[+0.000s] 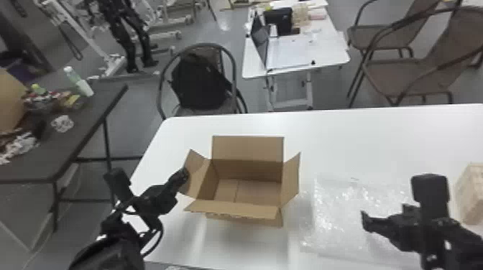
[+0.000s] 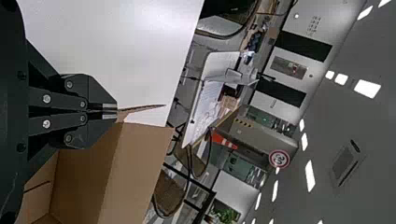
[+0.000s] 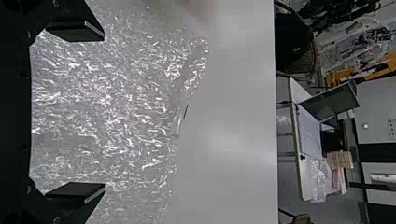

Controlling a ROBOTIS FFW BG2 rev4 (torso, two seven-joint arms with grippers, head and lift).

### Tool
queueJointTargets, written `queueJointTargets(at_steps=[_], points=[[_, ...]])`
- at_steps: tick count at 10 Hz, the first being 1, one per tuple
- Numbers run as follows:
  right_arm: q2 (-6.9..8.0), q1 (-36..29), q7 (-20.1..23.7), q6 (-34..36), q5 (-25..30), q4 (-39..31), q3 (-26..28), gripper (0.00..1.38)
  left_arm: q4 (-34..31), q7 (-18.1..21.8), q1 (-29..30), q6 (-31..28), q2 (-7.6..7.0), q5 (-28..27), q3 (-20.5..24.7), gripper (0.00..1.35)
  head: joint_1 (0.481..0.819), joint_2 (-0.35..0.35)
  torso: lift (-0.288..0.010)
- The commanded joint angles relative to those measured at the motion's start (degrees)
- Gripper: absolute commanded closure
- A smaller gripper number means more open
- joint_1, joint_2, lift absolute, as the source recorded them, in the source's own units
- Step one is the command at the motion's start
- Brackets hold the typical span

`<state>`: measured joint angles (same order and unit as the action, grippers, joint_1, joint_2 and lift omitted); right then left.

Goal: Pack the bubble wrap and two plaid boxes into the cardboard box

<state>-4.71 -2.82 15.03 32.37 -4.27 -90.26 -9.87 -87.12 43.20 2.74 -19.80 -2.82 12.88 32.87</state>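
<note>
- Pinching left flap (image 1: 199, 176) of cardboard box (image 1: 233, 209), left claw (image 2: 116, 112) could skid it by pulling.
- Bubble wrap (image 1: 345, 215) flat on surface (image 1: 341, 143), right claw (image 3: 103, 113) spread above; slack film may slip.
- Plaid box (image 1: 469, 194) far right; arm swing could knock it.

On the table (image 1: 359, 133) before me, the cardboard box (image 1: 247, 168) sits left of the bubble wrap (image 1: 337, 215); a plaid box (image 1: 471, 194) stands farther right. My left gripper (image 1: 184, 174) is at the cardboard box's left flap — my right gripper (image 1: 382, 219) is above the wrap. Behind the table, a backpack (image 1: 201, 82) rests on a chair (image 1: 205, 45), and right of that a laptop (image 1: 259, 43) sits on another table (image 1: 253, 71).
</note>
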Motion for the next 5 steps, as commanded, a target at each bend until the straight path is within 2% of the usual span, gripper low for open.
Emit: queueJointTargets(at_steps=[1,2,3,5], points=[[0.05,0.9,0.0,2.2,0.1,0.4,-0.4,0.36,0.0,0.0,0.0,0.1,0.01,-0.1,0.0,1.20,0.695,0.304,-0.050],[-0.03,1.1,0.0,2.9,-1.3,1.0,-0.4,0.88,0.0,-0.1,0.2,0.2,0.01,-0.1,0.1,1.20,0.695,0.306,-0.050],[-0.03,1.5,0.0,3.9,-2.7,1.8,-0.3,0.96,0.0,-0.1,0.3,0.2,0.01,-0.1,0.1,1.20,0.695,0.309,-0.050],[-0.12,1.8,0.0,4.6,-4.2,2.8,-0.3,0.96,0.0,-0.1,0.1,0.4,0.01,-0.2,-0.2,1.20,0.695,0.315,-0.050]])
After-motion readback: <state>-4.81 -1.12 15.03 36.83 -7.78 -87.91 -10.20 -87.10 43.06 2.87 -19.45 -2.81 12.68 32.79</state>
